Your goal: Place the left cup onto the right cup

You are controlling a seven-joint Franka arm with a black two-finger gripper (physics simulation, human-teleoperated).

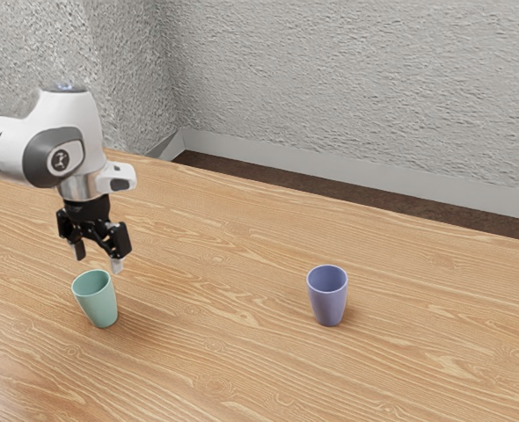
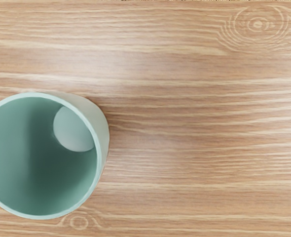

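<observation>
Gripper [image 1: 98, 255] at the exterior view's left: released, fingers spread, nothing between them. It hangs just above the green cup [image 1: 96, 299], not touching.

Green cup stands upright on the desk [image 1: 242, 360], mouth up, empty. Wrist view looks down into the green cup [image 2: 32, 163]; its bare bottom shows, and it sits off to one side of the hand rather than straight under.

Handling, my read:
- Smooth thin-walled tumbler with no handle, likely light and stiff.
- Glossy, so probably slippery.
- Narrows toward the base, so a pinch low on the outside may slide.
- Best hold looks like one finger inside and one outside the rim wall, or across the body just under the rim.
- A light cup may tip if a finger clips the rim coming down, so centre the hand first.

Toward the exterior view's right is the purple cup [image 1: 327, 295], upright, mouth up, seemingly the same shape and well apart from the green one. Bare wood lies between them, nothing in the way.

Task not started; green cup not yet lifted. It will need raising clear of the purple rim, carrying across and lowering. The taper should help it seat, but an off-centre drop could knock the purple cup over.

The desk's far edge runs behind both cups, well off, with the wall [image 1: 374, 79] beyond. Ample room for moving.
</observation>
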